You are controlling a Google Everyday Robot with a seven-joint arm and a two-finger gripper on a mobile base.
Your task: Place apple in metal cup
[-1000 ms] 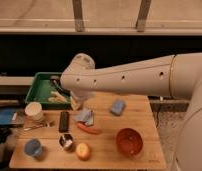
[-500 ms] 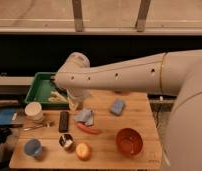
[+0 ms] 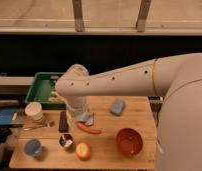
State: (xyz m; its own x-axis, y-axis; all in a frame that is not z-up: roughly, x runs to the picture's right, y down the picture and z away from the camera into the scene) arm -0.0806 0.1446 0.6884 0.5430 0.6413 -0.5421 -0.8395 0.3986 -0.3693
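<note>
The apple (image 3: 83, 150), yellow-orange with a red blush, lies near the front edge of the wooden table (image 3: 106, 155). The metal cup (image 3: 66, 142), dark outside and shiny inside, stands just left of the apple, almost touching it. My gripper (image 3: 73, 117) hangs below the big white wrist, over the middle left of the table. It is behind and above the cup and apple, and apart from both. It holds nothing that I can see.
A long red-orange vegetable (image 3: 89, 129) lies behind the apple. Also on the table are a crumpled blue-grey item (image 3: 86, 119), a black bar (image 3: 63, 121), a blue cup (image 3: 33, 147), a red-orange bowl (image 3: 129, 141), a blue sponge (image 3: 117, 106) and a white cup (image 3: 34, 112). A green bin (image 3: 45, 86) is behind.
The wrist and gripper have moved left and slightly down over the table. The apple, the cup and the other objects have not moved.
</note>
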